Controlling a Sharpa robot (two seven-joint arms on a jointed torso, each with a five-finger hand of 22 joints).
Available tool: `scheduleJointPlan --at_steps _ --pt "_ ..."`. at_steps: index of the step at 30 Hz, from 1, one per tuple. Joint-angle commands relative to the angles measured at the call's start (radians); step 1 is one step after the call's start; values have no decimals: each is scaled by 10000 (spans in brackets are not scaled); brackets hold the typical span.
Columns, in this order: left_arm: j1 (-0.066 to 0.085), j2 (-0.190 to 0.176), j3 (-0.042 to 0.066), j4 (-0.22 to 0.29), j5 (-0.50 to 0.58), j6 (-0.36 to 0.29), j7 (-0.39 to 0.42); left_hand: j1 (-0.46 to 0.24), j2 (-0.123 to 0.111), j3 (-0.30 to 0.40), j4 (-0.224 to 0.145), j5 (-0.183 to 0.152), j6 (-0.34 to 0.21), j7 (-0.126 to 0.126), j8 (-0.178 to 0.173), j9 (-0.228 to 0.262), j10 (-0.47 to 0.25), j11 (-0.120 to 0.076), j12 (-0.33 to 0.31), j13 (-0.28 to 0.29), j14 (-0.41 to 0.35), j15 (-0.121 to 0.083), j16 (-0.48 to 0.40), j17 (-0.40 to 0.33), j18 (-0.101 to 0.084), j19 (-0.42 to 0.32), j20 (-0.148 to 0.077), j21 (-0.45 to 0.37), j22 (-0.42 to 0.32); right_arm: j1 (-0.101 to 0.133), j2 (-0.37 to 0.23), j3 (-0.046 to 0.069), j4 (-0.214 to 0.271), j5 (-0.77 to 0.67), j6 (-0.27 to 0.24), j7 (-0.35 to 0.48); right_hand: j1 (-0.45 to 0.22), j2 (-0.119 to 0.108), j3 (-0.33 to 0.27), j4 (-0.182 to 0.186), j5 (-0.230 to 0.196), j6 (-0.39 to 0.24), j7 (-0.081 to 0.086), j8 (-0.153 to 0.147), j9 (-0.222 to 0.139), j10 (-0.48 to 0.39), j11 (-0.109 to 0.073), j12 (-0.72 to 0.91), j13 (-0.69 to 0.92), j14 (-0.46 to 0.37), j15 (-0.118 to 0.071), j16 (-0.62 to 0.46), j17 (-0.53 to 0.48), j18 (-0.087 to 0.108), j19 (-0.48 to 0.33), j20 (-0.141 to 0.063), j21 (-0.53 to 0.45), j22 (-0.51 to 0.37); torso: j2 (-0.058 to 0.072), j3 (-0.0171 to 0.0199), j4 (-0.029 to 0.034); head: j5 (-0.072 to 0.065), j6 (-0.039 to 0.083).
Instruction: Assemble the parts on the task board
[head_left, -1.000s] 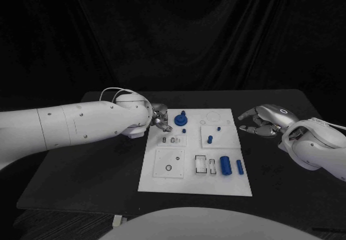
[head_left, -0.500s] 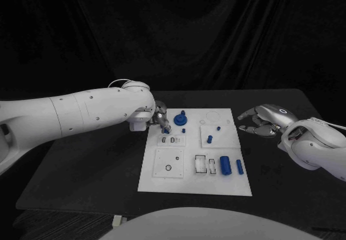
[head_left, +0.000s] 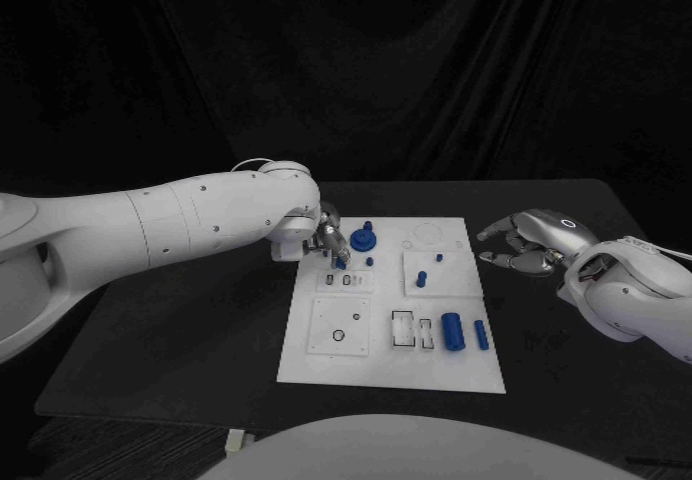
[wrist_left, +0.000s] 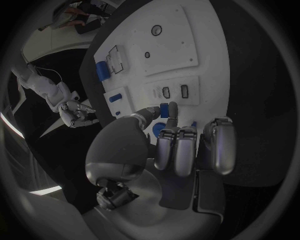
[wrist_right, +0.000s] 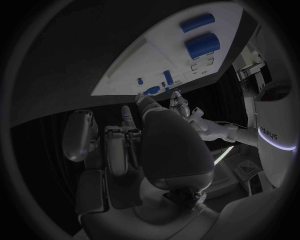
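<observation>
Pinching a small blue part (wrist_left: 164, 109) over the task board's (head_left: 392, 362) far-left area, the left robot hand (head_left: 326, 240) hovers above the black worktop (head_left: 188, 330). Right of the board, the right robot hand (head_left: 522, 243) hangs empty, fingers apart.

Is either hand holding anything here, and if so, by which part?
The left hand pinches a small blue part between thumb and a finger by its sides, over the task board. The right hand holds nothing.
</observation>
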Motion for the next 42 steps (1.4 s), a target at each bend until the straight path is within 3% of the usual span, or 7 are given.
scheduleJointPlan --at_steps 1,14,32,42 --pt "-71 58 7 -37 233 -20 -39 -12 115 103 -35 26 133 -209 -8 -15 1024 -77 27 2631 1074 -67 27 2627 41 23 -16 3 1890 -22 -9 6 20 -20 -23 -104 62 24 54 -29 61 84 11 -30 -16 1060 46 26 2635 1058 45 26 2635 193 -69 25 -64 1650 -12 1 -15 5 -2" --pt "-351 104 6 -87 236 35 -139 1 133 168 -77 80 99 -198 -39 -29 1024 -75 27 2631 1074 -69 27 2627 45 15 -20 -14 1888 -23 14 6 -8 -20 -21 -102 62 24 54 -29 61 84 11 -30 -16 1060 46 26 2635 1058 45 26 2635 193 -69 25 -64 1650 -10 5 -11 27 -2" --pt "-538 132 6 -63 236 30 -124 4 157 216 -100 127 92 -189 -53 -38 1024 -71 27 2631 1074 -67 27 2627 51 0 -21 -37 1882 -23 34 5 -27 -19 -17 -99 62 24 54 -29 61 84 11 -30 -16 1060 46 26 2635 1058 45 26 2635 193 -69 25 -64 1650 -11 10 -3 12 -2" --pt "-567 148 6 -72 236 -28 -82 -11 184 250 -101 158 85 -177 -66 -46 1024 -62 27 2631 1074 -63 27 2627 59 -24 -21 -71 1871 -23 38 5 -29 -19 -20 -98 62 24 54 -29 61 84 11 -30 -16 1060 46 26 2635 1058 45 26 2635 193 -69 25 -64 1650 -7 5 -4 -2 -2"
